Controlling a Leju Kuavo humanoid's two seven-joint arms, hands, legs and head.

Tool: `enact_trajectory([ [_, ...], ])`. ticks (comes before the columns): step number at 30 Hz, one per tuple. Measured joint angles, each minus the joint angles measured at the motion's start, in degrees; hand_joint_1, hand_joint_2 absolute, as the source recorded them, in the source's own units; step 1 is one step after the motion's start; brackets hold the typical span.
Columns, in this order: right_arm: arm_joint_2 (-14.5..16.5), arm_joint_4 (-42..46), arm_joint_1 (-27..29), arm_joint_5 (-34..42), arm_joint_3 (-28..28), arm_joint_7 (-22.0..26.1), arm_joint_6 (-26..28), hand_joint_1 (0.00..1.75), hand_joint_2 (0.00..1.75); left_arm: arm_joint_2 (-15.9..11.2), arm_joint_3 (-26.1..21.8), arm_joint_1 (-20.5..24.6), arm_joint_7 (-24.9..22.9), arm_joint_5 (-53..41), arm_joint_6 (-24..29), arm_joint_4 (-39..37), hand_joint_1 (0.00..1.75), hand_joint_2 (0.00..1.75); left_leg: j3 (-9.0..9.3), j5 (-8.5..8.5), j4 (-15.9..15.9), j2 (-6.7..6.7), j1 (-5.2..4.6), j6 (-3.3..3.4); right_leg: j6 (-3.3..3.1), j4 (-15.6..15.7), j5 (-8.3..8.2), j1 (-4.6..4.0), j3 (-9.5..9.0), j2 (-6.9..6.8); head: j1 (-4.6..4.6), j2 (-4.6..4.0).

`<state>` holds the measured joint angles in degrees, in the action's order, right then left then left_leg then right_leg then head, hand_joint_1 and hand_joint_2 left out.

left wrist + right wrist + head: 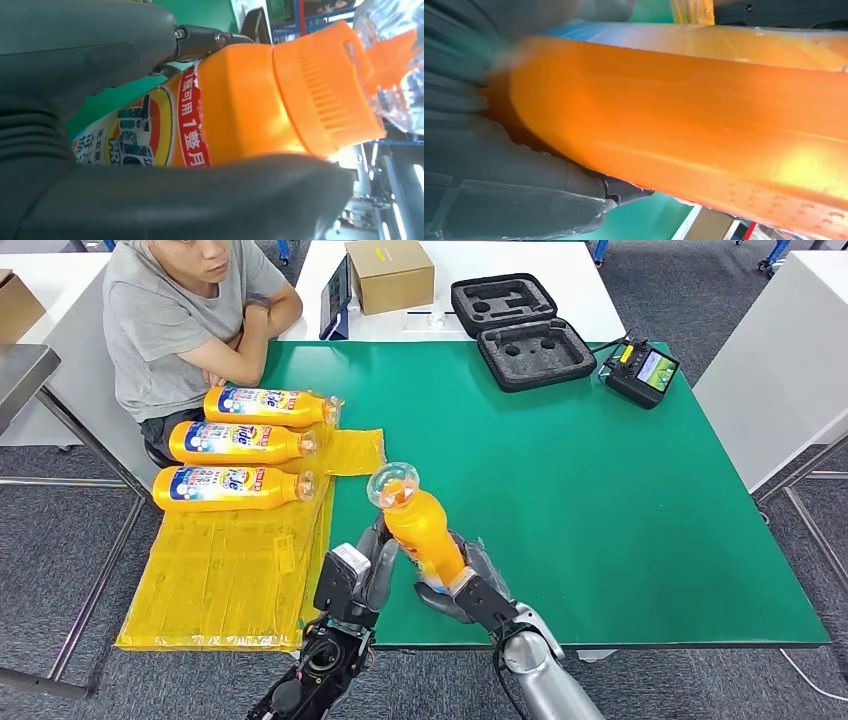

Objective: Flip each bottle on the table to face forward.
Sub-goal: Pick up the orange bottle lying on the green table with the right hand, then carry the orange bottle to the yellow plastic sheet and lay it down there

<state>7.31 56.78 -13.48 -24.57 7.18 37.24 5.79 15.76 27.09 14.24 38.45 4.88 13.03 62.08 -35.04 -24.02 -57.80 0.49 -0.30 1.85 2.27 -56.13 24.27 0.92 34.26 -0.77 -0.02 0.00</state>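
1. I see my left hand (352, 578) open around the upper body of an orange plastic detergent bottle with a clear-wrapped cap (417, 525); in the left wrist view its thumb (200, 200) lies along one side of the bottle (240, 100) and a dark finger (200, 37) crosses the other side.
2. My right hand (470, 590) grasps the same bottle at its base, fingers closed under and around it; in the right wrist view the orange body (684, 115) lies right against the hand.
3. So only my right hand is clenched on this one bottle, which is lifted above the near edge of the green counter (600, 490), tilted, with its cap end pointing away from me and up.
4. The printed label faces the left hand's side; the plain orange back faces up in the head view.
5. Bottle count: four in all. One is in my right hand; three matching orange bottles lie on their sides, labels up, well to the left of the held bottle: the far one (268, 406), the middle one (240, 442) and the near one (232, 488).
6. Those three lie side by side in a row on a yellow plastic sheet (220, 580) spread left of the held bottle, caps pointing toward the green counter.
7. One person in a grey shirt (170, 320) sits beyond the three bottles, arms folded.
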Motion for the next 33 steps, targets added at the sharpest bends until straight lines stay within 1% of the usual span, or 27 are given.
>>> enact_trajectory([
  [7, 0.58, -0.01, -0.16, -0.12, 0.58, 0.03, -0.87, 1.75, 1.75, 0.00, 0.54, 0.31, 1.15, -2.45, 3.30, -1.67, 0.00, 1.75, 0.00, 0.00, 0.00, 0.00, 0.00, 0.00, 0.00, 0.00, 0.00, 0.00, 0.00, 0.00, -0.01, 0.00],
  [12, 0.58, -0.07, -0.69, 0.29, 0.90, -0.02, -1.34, 1.64, 1.75, 0.02, 1.11, 0.53, 1.37, -3.51, 5.07, -3.15, 0.00, 1.75, 0.00, 0.00, 0.00, 0.00, 0.00, 0.00, 0.00, 0.00, 0.00, 0.00, 0.00, 0.00, 0.00, 0.00],
  [16, 0.58, -0.52, -1.40, 0.84, 1.05, -0.06, -1.86, 1.64, 1.75, 0.02, 1.31, 0.66, 1.46, -4.99, 6.88, -3.91, 0.00, 1.75, 0.00, 0.00, 0.00, 0.00, 0.00, 0.00, 0.00, 0.00, 0.00, 0.00, 0.00, 0.00, 0.00, 0.00],
  [26, 0.59, -2.17, -2.81, 0.85, 2.04, 0.03, -1.82, 1.55, 1.75, 0.02, 1.17, 1.07, 1.49, -5.01, 7.31, -5.02, 0.00, 1.75, 0.01, 0.00, 0.00, 0.00, 0.00, 0.00, 0.00, 0.00, 0.00, -0.01, 0.00, 0.00, 0.00, 0.00],
  [30, 0.77, -3.36, -3.43, -0.22, 3.34, -0.01, -0.75, 1.60, 1.75, 0.02, 0.76, 1.17, 1.49, -4.47, 7.62, -5.13, 0.00, 1.75, 0.01, 0.01, 0.00, 0.00, 0.00, 0.00, 0.00, 0.00, 0.00, -0.01, 0.00, 0.00, 0.00, 0.00],
  [33, 1.11, -4.18, -3.56, -1.22, 4.27, -0.28, 0.33, 1.60, 1.75, 0.02, 0.13, 1.17, 1.49, -3.97, 7.62, -5.12, 0.00, 1.75, 0.01, 0.01, 0.00, 0.01, 0.00, -0.01, 0.00, 0.00, 0.00, -0.01, 0.00, 0.00, -0.01, 0.00],
])
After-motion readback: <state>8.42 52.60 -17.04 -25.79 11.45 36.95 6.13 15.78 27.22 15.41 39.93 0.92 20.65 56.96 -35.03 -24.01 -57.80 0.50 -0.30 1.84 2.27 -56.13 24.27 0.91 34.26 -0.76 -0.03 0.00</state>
